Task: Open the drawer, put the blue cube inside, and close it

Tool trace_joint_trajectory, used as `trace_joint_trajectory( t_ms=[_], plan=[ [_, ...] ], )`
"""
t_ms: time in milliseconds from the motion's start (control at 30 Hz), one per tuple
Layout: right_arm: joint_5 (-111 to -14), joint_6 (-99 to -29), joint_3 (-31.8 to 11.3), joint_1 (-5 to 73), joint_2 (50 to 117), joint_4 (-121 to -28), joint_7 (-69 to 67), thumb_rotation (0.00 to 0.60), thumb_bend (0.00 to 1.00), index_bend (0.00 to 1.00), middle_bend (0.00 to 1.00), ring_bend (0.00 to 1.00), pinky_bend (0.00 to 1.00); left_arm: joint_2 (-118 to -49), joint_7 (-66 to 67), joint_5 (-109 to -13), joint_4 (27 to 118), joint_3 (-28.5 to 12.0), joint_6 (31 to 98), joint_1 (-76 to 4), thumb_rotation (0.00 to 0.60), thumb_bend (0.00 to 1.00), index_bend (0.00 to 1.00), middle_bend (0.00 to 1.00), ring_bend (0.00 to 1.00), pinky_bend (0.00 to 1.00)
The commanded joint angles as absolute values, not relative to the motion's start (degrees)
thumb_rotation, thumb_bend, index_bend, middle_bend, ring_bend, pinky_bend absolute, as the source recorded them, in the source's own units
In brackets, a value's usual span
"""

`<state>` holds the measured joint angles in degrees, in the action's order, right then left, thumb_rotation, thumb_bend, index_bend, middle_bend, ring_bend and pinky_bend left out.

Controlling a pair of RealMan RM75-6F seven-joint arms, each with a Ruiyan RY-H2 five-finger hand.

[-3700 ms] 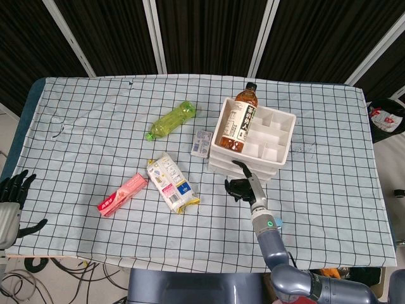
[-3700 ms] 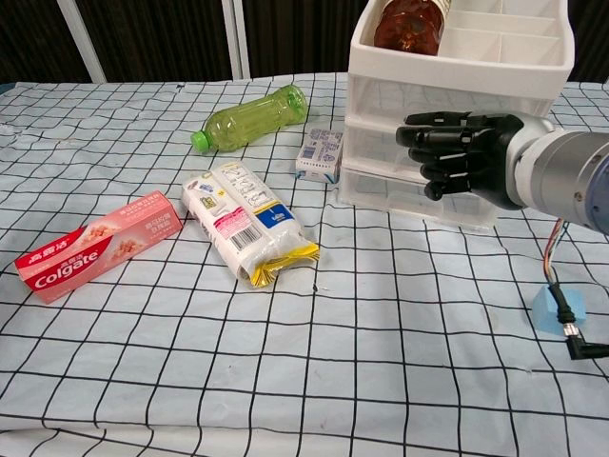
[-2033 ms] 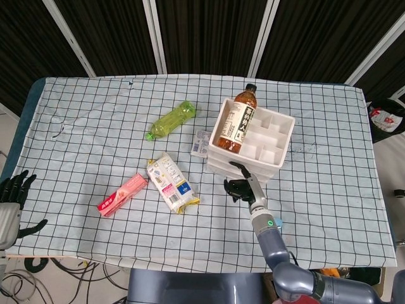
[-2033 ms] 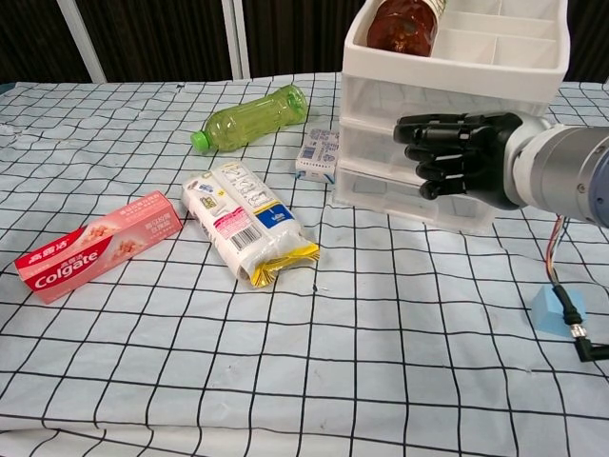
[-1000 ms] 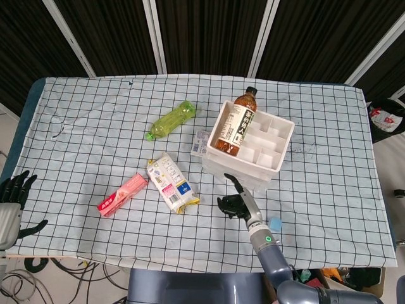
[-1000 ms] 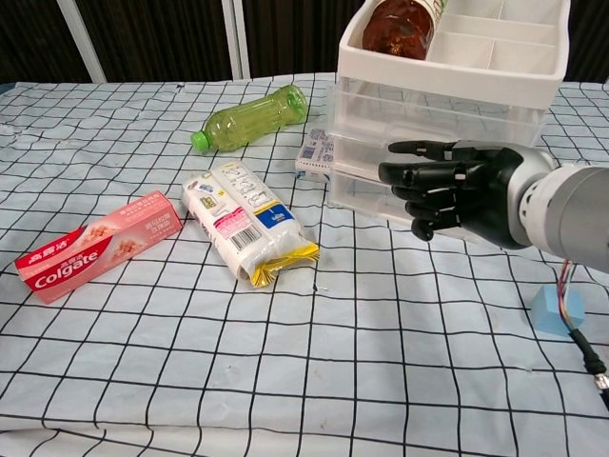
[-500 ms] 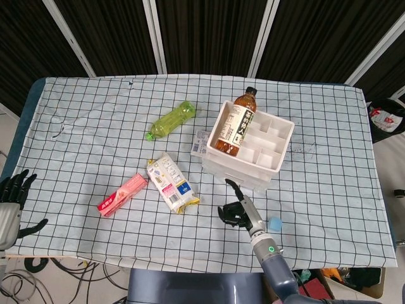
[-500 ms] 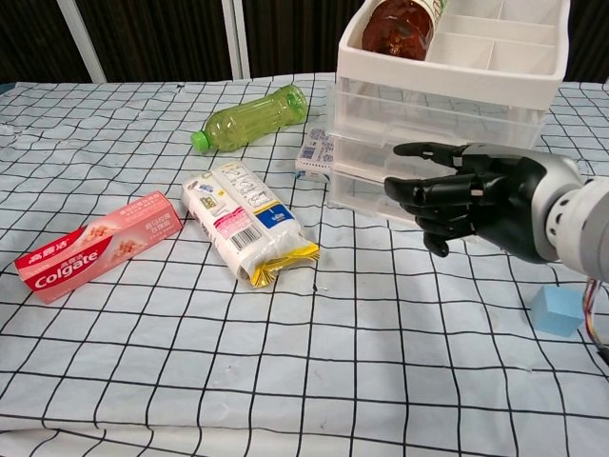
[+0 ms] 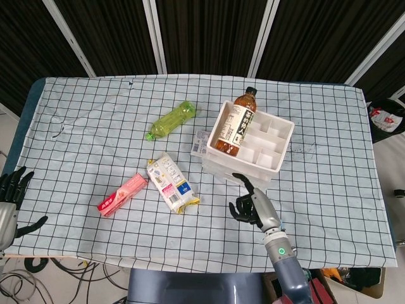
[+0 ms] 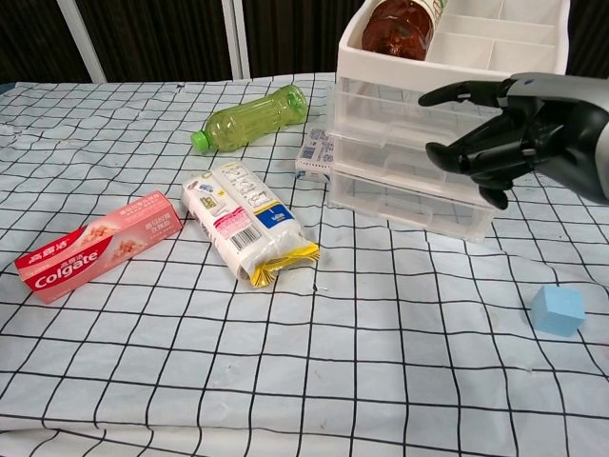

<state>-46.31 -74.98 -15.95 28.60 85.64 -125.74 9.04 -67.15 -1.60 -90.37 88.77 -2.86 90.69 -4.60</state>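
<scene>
Cube (image 10: pixel 557 309) lies on the surface, right of the drawer unit (image 10: pixel 419 143), untouched. A drawer looks slightly pulled out. Right robot hand (image 10: pixel 500 129) hovers released; left robot hand (image 9: pixel 7 190) idle, released.

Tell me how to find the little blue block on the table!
Look for the white drawer unit with the brown bottle on top. Come toward the front of the checkered cloth, to its right side, and the blue cube sits there alone, below the right hand. It is the only plain, solid blue thing; everything else is a bottle, box or packet.
</scene>
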Motion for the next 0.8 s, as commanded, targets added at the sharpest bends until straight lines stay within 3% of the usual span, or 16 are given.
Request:
trace_joint_trajectory(
  t_ms=[33, 467, 800],
  plan=[
    [-45.92, -76.14, -16.96, 29.09, 84.52, -125.83, 10.88, 0.6, 0.43, 0.15, 0.84, 0.85, 0.77, -67.17, -1.49, -90.38, 88.74, -2.83, 90.64, -4.62, 0.6, 0.02, 0.0, 0.0, 0.0, 0.0],
    [-36.72, -75.32, -19.34, 30.25, 81.58, -125.76, 13.16, 0.6, 0.43, 0.23, 0.84, 0.85, 0.77, -67.34, -1.04, -90.43, 88.95, -2.61, 90.48, -4.6, 0.6, 0.02, 0.0, 0.0, 0.0, 0.0],
    [-35.9, -74.71, -18.93, 30.51, 81.43, -126.94, 12.92, 0.6, 0.43, 0.37, 0.84, 0.85, 0.77, -67.29, -1.08, -90.32, 89.01, -2.55, 90.24, -4.66, 0.6, 0.02, 0.0, 0.0, 0.0, 0.0]
  ],
)
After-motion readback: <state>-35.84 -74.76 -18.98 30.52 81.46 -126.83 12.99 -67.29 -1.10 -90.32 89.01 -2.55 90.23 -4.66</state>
